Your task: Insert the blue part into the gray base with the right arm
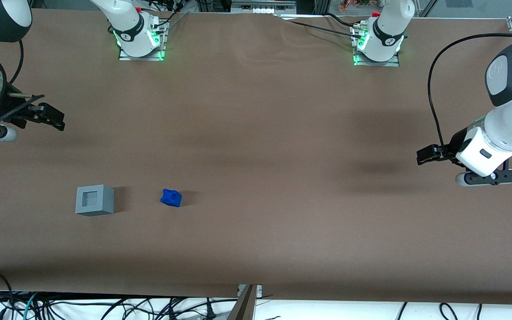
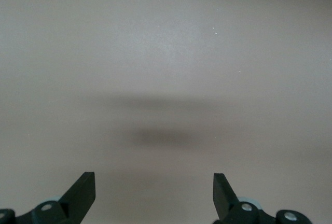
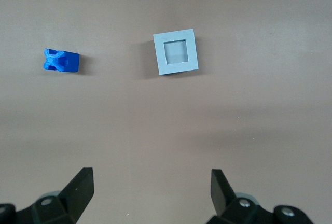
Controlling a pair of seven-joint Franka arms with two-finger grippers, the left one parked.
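Observation:
The gray base (image 1: 94, 200), a light-grey cube with a square recess in its top, stands on the brown table. The blue part (image 1: 171, 198) lies on the table beside it, apart from it, toward the parked arm's end. Both show in the right wrist view: the gray base (image 3: 176, 52) and the blue part (image 3: 60, 60). My right gripper (image 1: 56, 121) hangs above the table at the working arm's end, farther from the front camera than both objects. It is open and empty, its fingers (image 3: 80, 187) spread wide over bare table.
The brown table (image 1: 256, 146) carries two arm bases (image 1: 139, 38) at the edge farthest from the front camera. Cables (image 1: 105, 306) lie below the table's near edge.

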